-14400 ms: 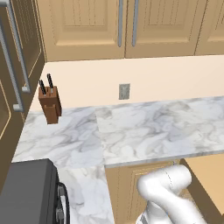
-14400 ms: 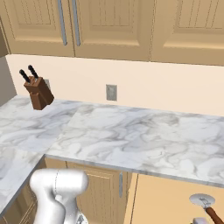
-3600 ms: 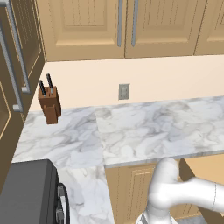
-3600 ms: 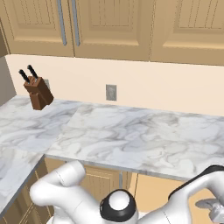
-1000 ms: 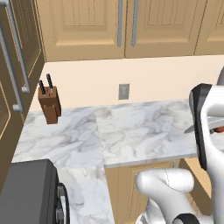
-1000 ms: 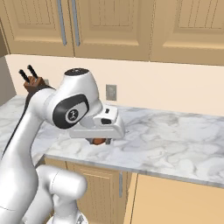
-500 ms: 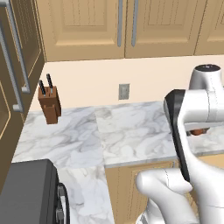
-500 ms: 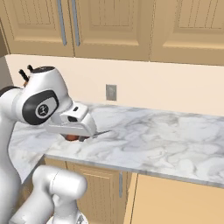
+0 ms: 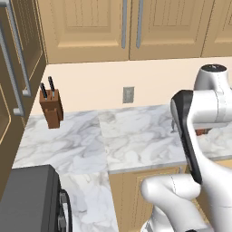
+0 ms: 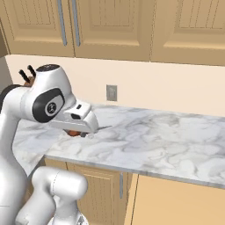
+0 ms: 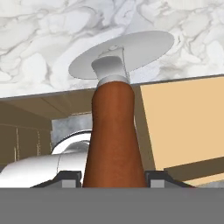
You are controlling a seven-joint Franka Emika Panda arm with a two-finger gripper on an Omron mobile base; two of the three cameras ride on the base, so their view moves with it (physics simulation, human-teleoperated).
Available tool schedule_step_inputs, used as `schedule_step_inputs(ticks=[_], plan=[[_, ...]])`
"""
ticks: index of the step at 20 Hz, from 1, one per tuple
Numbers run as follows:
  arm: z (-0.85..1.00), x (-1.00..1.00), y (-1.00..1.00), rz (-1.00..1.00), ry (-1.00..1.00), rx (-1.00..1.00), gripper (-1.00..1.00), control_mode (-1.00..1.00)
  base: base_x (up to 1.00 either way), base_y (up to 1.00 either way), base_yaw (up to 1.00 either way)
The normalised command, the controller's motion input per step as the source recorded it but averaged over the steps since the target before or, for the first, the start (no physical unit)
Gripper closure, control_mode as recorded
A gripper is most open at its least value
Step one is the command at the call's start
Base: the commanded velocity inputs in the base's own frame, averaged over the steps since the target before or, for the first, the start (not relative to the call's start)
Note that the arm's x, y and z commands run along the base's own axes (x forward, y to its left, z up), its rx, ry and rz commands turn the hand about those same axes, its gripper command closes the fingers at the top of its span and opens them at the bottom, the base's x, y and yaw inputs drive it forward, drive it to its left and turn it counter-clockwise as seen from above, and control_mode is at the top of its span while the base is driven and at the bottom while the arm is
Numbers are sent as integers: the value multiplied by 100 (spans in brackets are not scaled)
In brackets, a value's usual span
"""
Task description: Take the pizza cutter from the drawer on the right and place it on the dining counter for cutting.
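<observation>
While the pizza cutter [image 11: 114, 127] is clamped by its reddish-brown handle between the gripper [image 11: 113, 177] fingertips, its steel wheel juts forward over the edge of the L-shaped marble worktop [image 10: 167, 136], beside the wall socket [image 10: 111, 92]. This worktop is not the dining counter, so setting the tool down now would likely put it in the wrong place. A wide swing could also knock the wheel against the worktop and twist the smooth, tapering handle in the grip.
</observation>
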Motion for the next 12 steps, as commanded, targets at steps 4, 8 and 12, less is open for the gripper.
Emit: schedule_step_inputs(ticks=[4,8,12], plan=[[0,1,0,2,-11,9,100,-100,0,0,0],[-2,0,0,1,-10,8,100,-100,0,0,0],[-1,5,0,0,-4,3,100,-100,0,0,0]])
